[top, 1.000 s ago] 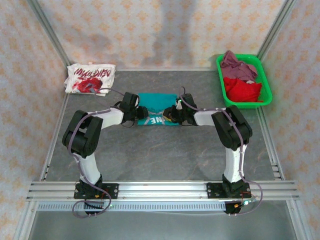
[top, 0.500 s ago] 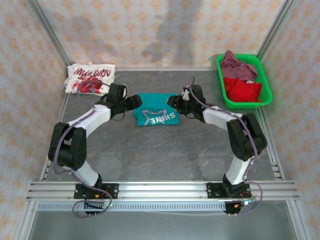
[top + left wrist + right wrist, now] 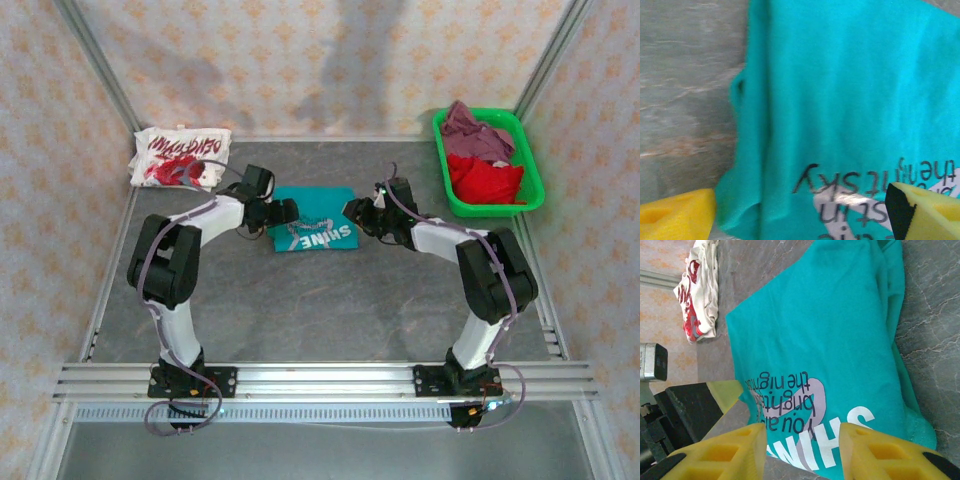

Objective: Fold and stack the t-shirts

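Arm links [image 3: 165,265]: black housings, white tubes
Cables [image 3: 147,422]: pale lilac, looped along links
Finger pads [image 3: 875,450]: yellow foam, black backing

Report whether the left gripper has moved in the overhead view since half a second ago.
Yes. The left gripper has slid right, away from the white t-shirt, and now sits over the teal t-shirt's left edge.

In the left wrist view the teal t-shirt [image 3: 840,100] runs off the top, right and bottom edges, its lettering clipped below. From above, the red print on the white t-shirt [image 3: 180,158] is large enough to read in part.
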`<state>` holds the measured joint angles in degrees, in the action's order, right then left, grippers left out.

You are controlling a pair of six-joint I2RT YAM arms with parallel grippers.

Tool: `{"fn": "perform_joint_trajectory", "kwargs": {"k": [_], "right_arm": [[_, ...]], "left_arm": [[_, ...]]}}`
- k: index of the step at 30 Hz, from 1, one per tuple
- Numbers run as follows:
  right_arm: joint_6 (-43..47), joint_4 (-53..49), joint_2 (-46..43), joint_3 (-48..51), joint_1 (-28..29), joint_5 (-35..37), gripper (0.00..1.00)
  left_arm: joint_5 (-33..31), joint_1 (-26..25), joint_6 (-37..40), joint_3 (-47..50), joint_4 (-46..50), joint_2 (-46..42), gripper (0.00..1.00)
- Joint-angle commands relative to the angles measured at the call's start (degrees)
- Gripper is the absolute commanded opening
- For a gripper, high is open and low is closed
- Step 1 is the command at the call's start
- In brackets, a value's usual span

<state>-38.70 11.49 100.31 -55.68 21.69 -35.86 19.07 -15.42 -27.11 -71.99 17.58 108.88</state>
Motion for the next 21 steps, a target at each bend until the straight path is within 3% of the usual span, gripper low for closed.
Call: {"fn": "perform_joint_trajectory", "kwargs": {"k": [1,10,17,21], "right_arm": [[1.10,1.58,-1.96,1.48,-0.16,0.75,0.42],[1.21,2.45,-3.81,3.88,-0.72,0.35,0.42],[-0.48,4.82,-3.17,4.56,-1.30,-1.48,0.42],[-0.35,4.71,-3.46,4.88,-1.80,-1.54,0.42]], "left_arm": [[-0.30,-0.75,-0.11,-2.12,0.37,3.29,0.89],[-4.16,-1.89,0.13,-4.23,2.26,5.73,0.86],[-4.23,-2.77,-0.43,-2.81,-1.51,8.02,0.61],[-4.05,-2.77,-0.67,-2.20,-3.12,9.14,0.33]]}}
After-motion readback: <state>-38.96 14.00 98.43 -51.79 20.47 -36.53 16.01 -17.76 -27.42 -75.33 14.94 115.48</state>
